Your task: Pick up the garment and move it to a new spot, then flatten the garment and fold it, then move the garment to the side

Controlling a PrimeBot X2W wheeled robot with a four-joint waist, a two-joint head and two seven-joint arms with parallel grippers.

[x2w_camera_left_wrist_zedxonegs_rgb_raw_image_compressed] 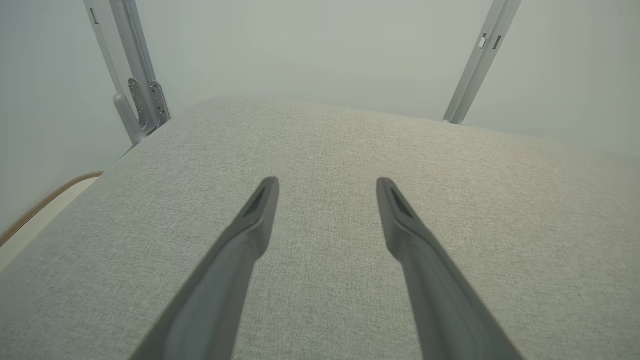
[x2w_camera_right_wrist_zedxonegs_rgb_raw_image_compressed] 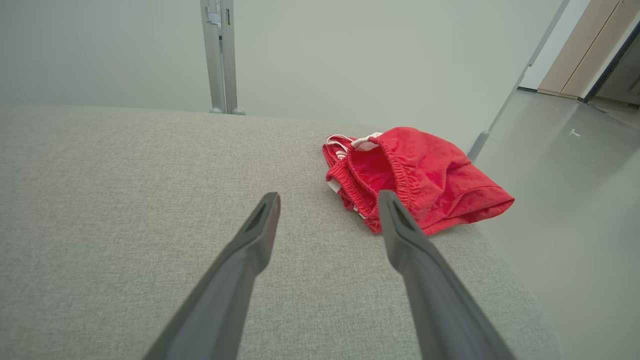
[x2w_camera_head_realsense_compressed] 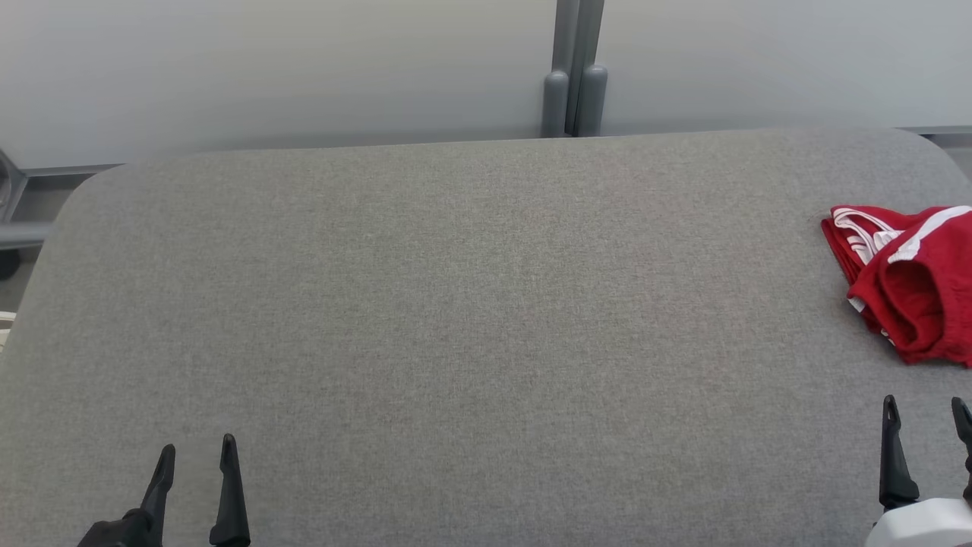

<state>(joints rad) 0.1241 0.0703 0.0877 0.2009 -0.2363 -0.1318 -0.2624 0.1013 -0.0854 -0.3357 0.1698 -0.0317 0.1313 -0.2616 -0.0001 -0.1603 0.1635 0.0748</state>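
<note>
Head view: crumpled red shorts [x2w_camera_head_realsense_compressed: 907, 281] with white stripes sit at the grey fabric-covered table [x2w_camera_head_realsense_compressed: 456, 304]'s right edge, just ahead of the right gripper [x2w_camera_head_realsense_compressed: 925, 406] and well apart from the left gripper [x2w_camera_head_realsense_compressed: 197, 448] (right arm's job). Left wrist view: jaws spread, empty, over bare weave. Right wrist view: jaws spread, empty; the gathered elastic waistband [x2w_camera_right_wrist_zedxonegs_rgb_raw_image_compressed: 397, 167] faces them, ahead-right.

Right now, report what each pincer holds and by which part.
Nothing is held. The left pincer and right pincer stand open; the red shorts lie untouched near the right edge of the grey table.
</note>
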